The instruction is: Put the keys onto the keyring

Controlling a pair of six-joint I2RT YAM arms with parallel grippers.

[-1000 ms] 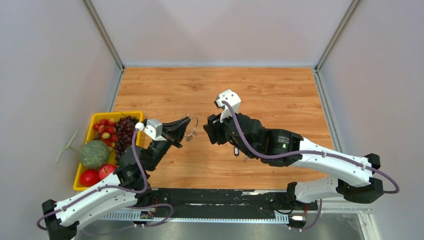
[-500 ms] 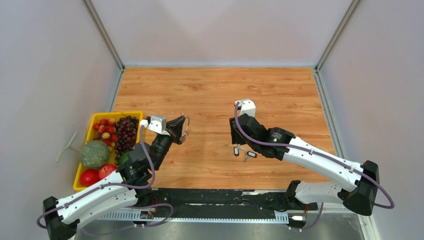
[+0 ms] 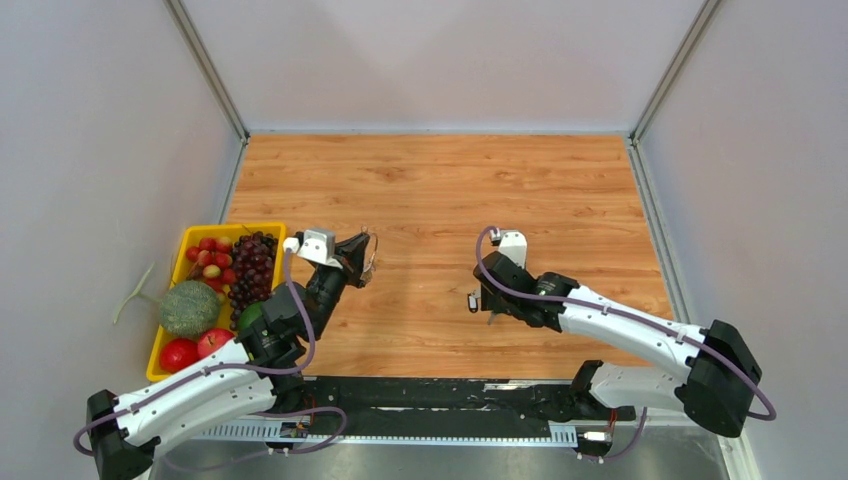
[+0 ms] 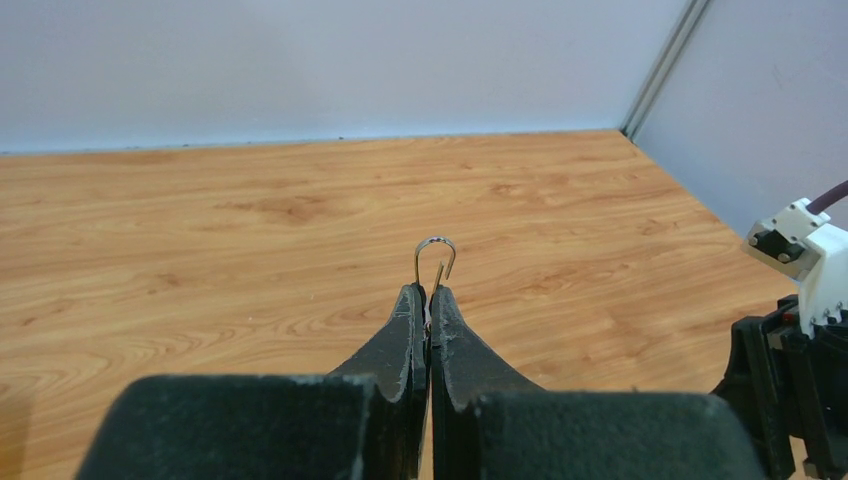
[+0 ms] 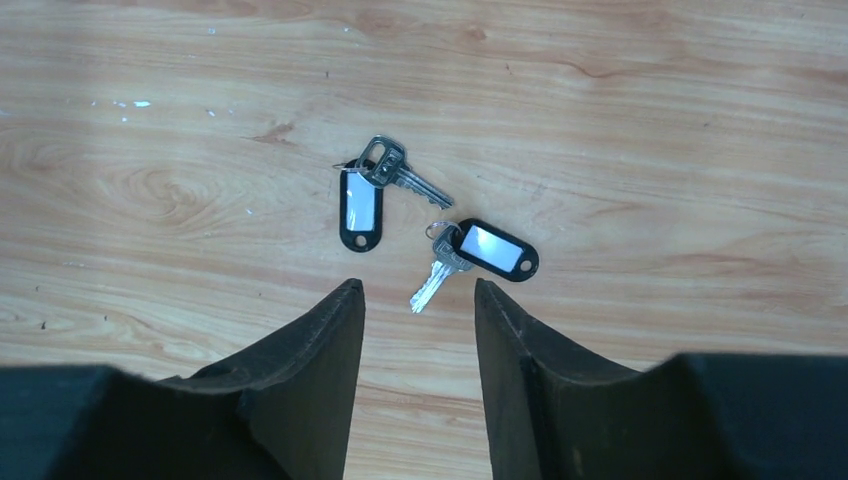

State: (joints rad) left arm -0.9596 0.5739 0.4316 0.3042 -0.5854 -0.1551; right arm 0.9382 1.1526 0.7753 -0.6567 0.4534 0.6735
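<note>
Left gripper [image 4: 428, 300] clamps the keyring [image 4: 435, 240]; right gripper [image 5: 415, 290] hangs open over the keys [image 5: 486, 247] (lying close), so I may pinch both.

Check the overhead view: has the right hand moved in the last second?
Yes. The right hand swung right and toward the near edge, away from the left hand, and is now above the keys, which stayed put.

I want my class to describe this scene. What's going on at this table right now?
Two robot arms are working on getting keys onto a ring. The left gripper is shut on the thin wire keyring, holding it up above the table. The right gripper hovers open over the two keys with black tags, which lie close together on the wood, not yet picked up.
</note>
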